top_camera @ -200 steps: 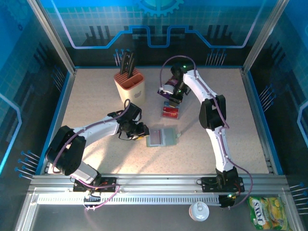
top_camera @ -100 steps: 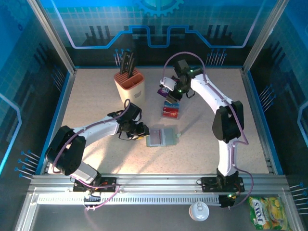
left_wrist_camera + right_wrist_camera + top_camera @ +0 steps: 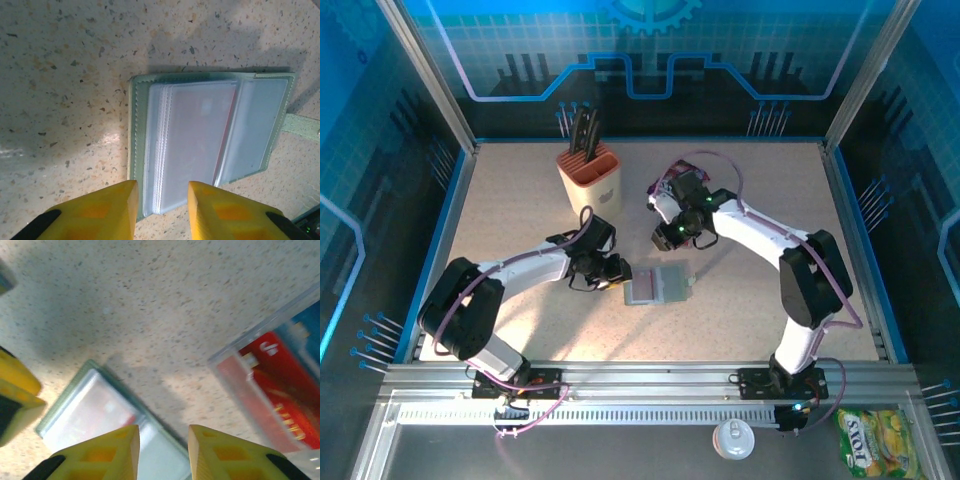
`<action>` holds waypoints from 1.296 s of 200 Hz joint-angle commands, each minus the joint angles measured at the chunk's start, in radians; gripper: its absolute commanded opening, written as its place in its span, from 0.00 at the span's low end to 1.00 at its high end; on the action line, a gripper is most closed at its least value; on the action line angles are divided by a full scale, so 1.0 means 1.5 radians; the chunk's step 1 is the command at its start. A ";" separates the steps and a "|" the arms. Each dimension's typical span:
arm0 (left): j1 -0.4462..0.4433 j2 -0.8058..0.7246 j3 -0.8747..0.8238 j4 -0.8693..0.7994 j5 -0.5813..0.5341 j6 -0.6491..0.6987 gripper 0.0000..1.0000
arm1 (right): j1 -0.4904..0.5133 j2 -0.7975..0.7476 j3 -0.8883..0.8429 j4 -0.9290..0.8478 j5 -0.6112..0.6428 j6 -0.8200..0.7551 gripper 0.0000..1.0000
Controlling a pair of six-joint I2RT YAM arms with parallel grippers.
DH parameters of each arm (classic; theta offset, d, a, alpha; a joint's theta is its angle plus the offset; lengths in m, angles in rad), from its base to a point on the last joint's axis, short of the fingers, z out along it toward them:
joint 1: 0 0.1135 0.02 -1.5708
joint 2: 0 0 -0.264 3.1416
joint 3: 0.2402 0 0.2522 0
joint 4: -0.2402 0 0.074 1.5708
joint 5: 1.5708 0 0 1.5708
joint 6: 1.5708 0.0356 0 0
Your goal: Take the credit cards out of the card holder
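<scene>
The card holder (image 3: 658,285) lies open on the table (image 3: 60,75), between my two arms. The left claw (image 3: 161,192) sits at its near edge, fingers part-way apart with nothing between them. I cannot tell whether they touch the cover. The right claw (image 3: 162,440) hangs over the holder's side nearest a clear tray (image 3: 220,365), likewise part-way apart and empty. The tray holds a red card (image 3: 280,385) and a blue card (image 3: 312,325).

A thin red edge shows inside the plastic sleeves (image 3: 195,140), so I judge at least one card is yet to come out. To do this well, I want the left claw pressing the cover flat so the holder cannot slide. Then I lower the right claw at the sleeve's open side, with its fingertips straddling only the card's edge. I pinch lightly and draw along the sleeve, not upward, or the whole holder lifts.
</scene>
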 commanded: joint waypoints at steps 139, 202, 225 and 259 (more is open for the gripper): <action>0.015 -0.021 -0.022 -0.019 -0.008 0.038 0.21 | 0.097 -0.107 -0.148 0.088 -0.037 0.204 0.32; 0.035 -0.052 -0.028 -0.046 -0.008 0.070 0.21 | 0.112 -0.130 -0.174 0.103 -0.031 0.224 0.32; 0.037 -0.067 -0.037 -0.048 -0.012 0.071 0.21 | 0.119 -0.126 -0.171 0.099 -0.034 0.223 0.31; 0.036 -0.080 -0.058 -0.016 0.007 0.046 0.21 | 0.124 -0.128 -0.185 0.106 -0.037 0.275 0.34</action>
